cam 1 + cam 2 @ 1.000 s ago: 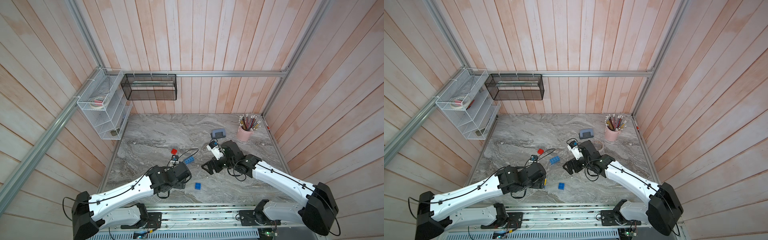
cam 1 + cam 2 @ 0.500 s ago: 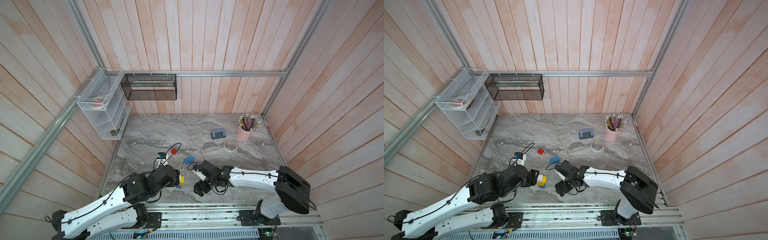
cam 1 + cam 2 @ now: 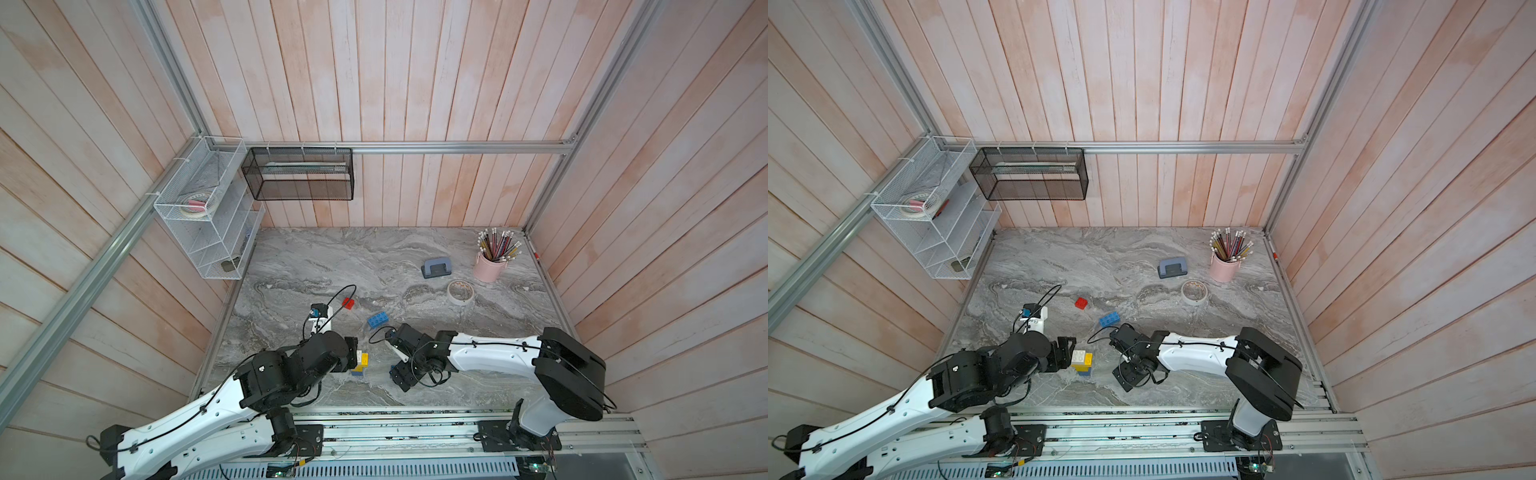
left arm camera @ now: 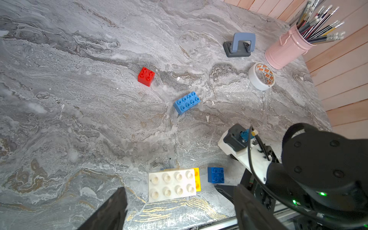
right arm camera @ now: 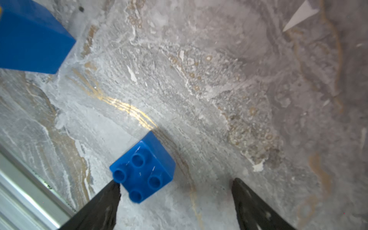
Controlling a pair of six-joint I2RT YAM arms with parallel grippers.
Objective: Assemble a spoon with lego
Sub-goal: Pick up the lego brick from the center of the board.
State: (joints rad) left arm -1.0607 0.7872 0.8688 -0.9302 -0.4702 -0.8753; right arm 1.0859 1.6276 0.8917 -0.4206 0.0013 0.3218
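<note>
The grey marbled table (image 3: 332, 257) carried a red square brick (image 4: 146, 76), a long blue brick (image 4: 186, 102) near it, and a small blue square brick (image 4: 215, 175) just beside a white-topped brick stack (image 4: 172, 185). Farther back stood a hole punch (image 4: 239, 45), a tape roll (image 4: 260, 76) and a pink cup of pencils (image 4: 284, 50).

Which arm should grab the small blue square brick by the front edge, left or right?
Right, I'd say. The right gripper hangs low over the small blue brick, jaws open, one tip at its corner. The left gripper is open over the white-topped stack instead.
</note>
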